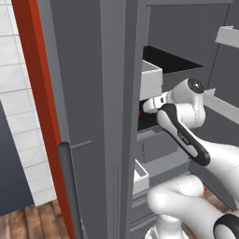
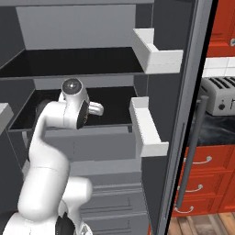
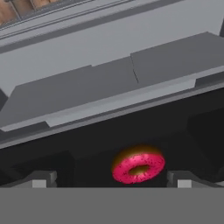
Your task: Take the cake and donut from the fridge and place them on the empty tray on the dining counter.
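The donut (image 3: pixel 139 167), a small ring with bright pink icing, lies flat on a black shelf (image 3: pixel 87 144) of the open grey fridge (image 1: pixel 93 93). In the hand view my gripper (image 3: pixel 111 180) is open, with one fingertip (image 3: pixel 39 179) on each side of the donut and nothing held. The donut sits just beyond the tips, slightly right of centre. In both base views the white arm (image 2: pixel 73 110) reaches into the middle shelf of the fridge. The cake, the tray and the dining counter are out of view.
White door bins (image 2: pixel 147 128) jut from the right fridge door close to the arm, with another bin (image 1: pixel 151 84) on the left door. A dark door handle (image 2: pixel 190 151) hangs to the right. Beyond it are red drawers (image 2: pixel 202 174) and a toaster (image 2: pixel 219 95).
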